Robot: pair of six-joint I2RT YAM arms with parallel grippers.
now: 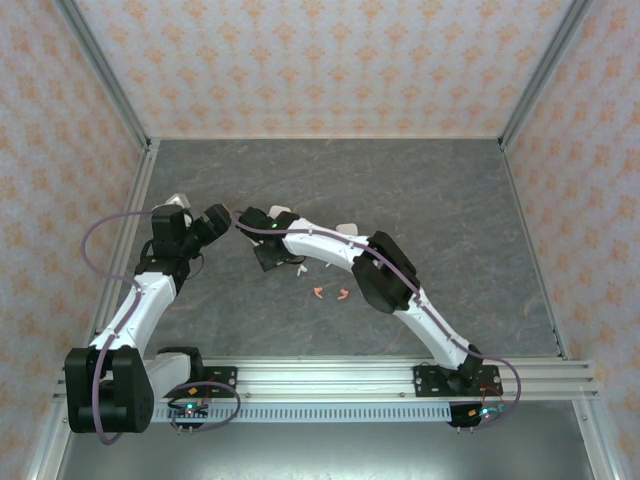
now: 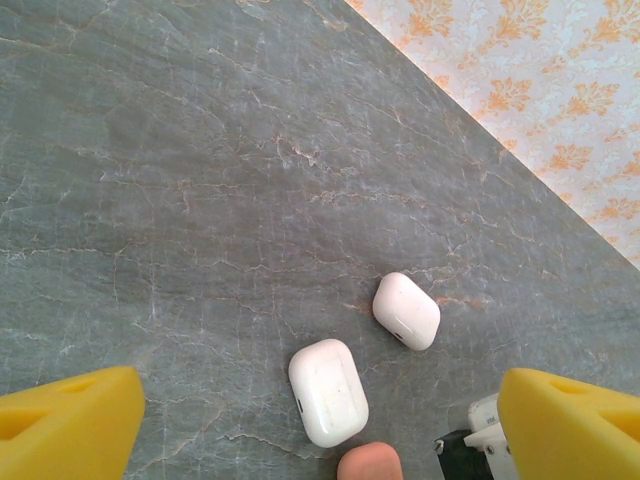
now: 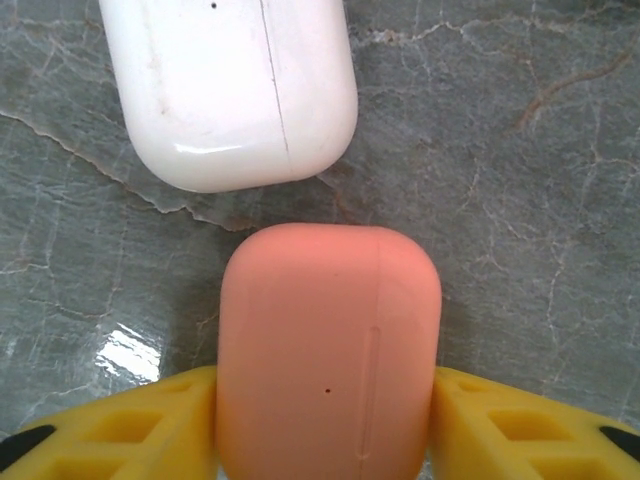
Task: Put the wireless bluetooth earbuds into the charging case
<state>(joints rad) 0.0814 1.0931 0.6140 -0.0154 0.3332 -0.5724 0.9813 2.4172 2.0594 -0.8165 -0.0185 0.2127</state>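
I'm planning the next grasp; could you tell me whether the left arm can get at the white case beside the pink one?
Probably yes: the open left pincer faces that white case, bare table beyond it. The pink case and right pincer crowd its near side.

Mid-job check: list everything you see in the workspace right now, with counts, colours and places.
white cases: three, white, closed, lying apart on the table, two ahead of the left gripper, one beside the right forearm.
pink case: one, salmon-pink, closed, just short of one white case, between the right gripper's pads.
pink earbuds: two, salmon-pink, loose on the table near the right arm's elbow.
small white pieces: a few, white, close to the right arm; too small to identify.
table: one, grey marbled.
walls: orange-patterned, on three sides.
left gripper: open, yellow pads, nothing between them.
right gripper: yellow pads against both sides of the pink case.
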